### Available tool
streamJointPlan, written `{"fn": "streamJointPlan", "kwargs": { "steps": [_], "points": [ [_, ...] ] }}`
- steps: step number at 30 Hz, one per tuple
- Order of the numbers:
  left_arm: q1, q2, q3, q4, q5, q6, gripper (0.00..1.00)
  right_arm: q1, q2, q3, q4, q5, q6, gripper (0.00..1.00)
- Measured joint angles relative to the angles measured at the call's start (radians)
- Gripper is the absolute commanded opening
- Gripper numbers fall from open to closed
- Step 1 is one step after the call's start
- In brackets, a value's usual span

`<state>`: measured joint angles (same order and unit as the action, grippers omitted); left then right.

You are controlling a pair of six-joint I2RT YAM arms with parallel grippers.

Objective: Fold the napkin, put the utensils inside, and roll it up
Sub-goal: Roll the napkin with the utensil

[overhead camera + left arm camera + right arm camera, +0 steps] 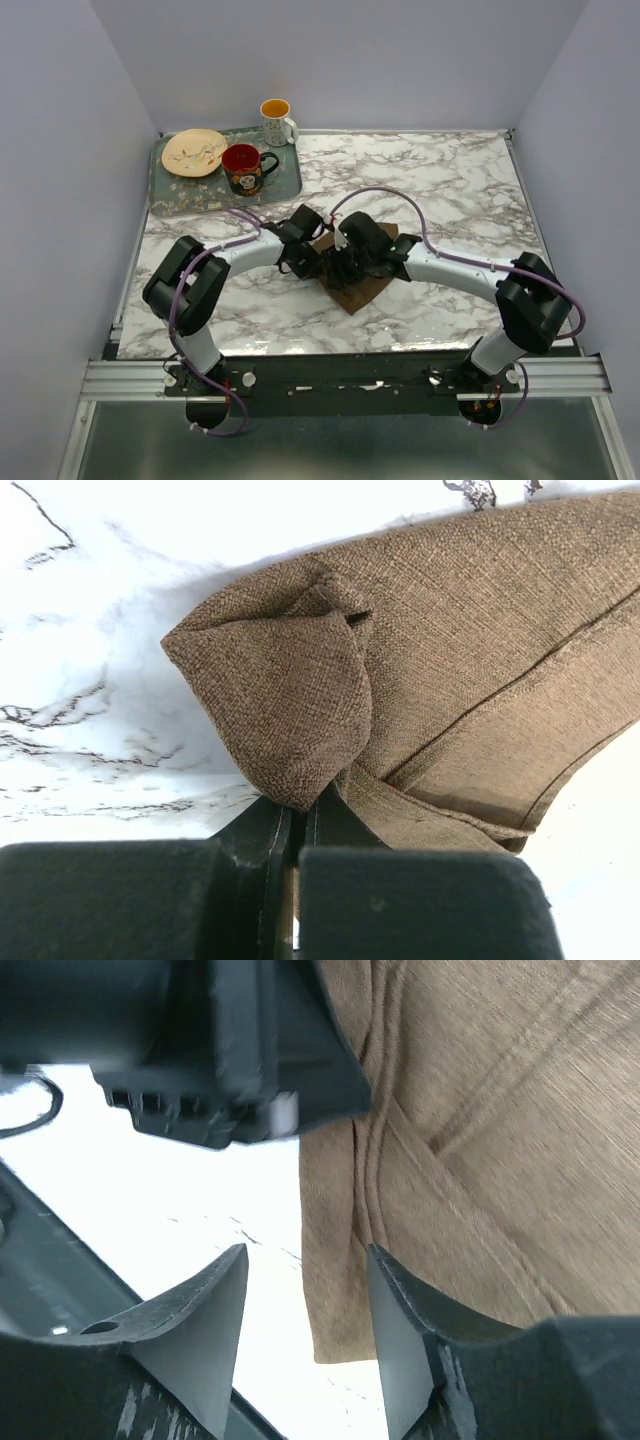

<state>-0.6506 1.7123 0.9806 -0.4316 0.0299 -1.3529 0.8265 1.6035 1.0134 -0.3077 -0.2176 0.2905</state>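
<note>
A grey tray (285, 185) on the marble table (450, 190) holds a plate (194, 152) and red mug (243, 168), white mug (277, 121) at its corner.

2 white-and-black arms (245, 255), seemingly purple cables (380, 190)

The white marble-patterned bench (470, 180) carries a grey tray (200, 196) at its far left corner. The dark brown napkin (358, 292) lies folded well apart from the tray, nearer and to its right.

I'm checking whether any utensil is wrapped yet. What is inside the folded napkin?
Only brown cloth shows: the napkin lies folded in layers on the table, one bunched corner pinched by the left fingers. No utensil is visible in any view; anything between the layers is covered.
</note>
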Motion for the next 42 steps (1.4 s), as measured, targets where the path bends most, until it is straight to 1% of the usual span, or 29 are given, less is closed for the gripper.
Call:
{"fn": "streamJointPlan", "kwargs": {
  "steps": [5,10,11,14,20,28,31,32,34,36,37,38,40,42],
  "points": [
    [0.0,0.013,0.023,-0.032,0.0,0.002,0.0,0.106,-0.015,-0.008,-0.016,0.209,0.011,0.58],
    [-0.001,0.015,0.027,-0.049,0.001,0.002,0.0,0.165,0.017,-0.015,-0.004,0.339,0.019,0.54],
    [-0.001,0.016,0.027,-0.05,0.001,0.002,0.0,0.171,0.021,-0.015,-0.003,0.35,0.021,0.52],
    [-0.001,0.016,0.027,-0.05,0.001,0.002,0.0,0.182,0.033,-0.015,0.005,0.37,0.032,0.51],
    [-0.002,0.016,0.028,-0.052,0.001,0.002,0.0,0.187,0.068,-0.022,0.057,0.366,0.077,0.51],
    [0.0,0.018,0.029,-0.055,0.008,-0.002,0.0,0.194,0.097,-0.027,0.083,0.361,0.104,0.5],
    [0.0,0.018,0.029,-0.055,0.007,-0.005,0.0,0.195,0.122,-0.027,0.088,0.362,0.107,0.48],
    [0.0,0.018,0.029,-0.055,0.007,-0.006,0.0,0.195,0.131,-0.026,0.092,0.365,0.108,0.44],
    [0.0,0.018,0.029,-0.056,0.007,-0.007,0.0,0.198,0.133,-0.025,0.092,0.375,0.11,0.4],
    [0.0,0.018,0.029,-0.056,0.007,-0.009,0.0,0.202,0.136,-0.025,0.093,0.395,0.113,0.32],
    [0.0,0.018,0.029,-0.056,0.006,-0.01,0.0,0.203,0.136,-0.025,0.094,0.402,0.114,0.25],
    [0.0,0.018,0.029,-0.056,0.006,-0.01,0.0,0.203,0.137,-0.025,0.094,0.41,0.116,0.13],
    [0.0,0.018,0.029,-0.056,0.005,-0.01,0.0,0.206,0.137,-0.027,0.098,0.417,0.12,0.03],
    [-0.001,0.018,0.029,-0.054,0.003,-0.005,0.02,0.208,0.131,-0.042,0.121,0.414,0.115,0.01]
  ]
}}
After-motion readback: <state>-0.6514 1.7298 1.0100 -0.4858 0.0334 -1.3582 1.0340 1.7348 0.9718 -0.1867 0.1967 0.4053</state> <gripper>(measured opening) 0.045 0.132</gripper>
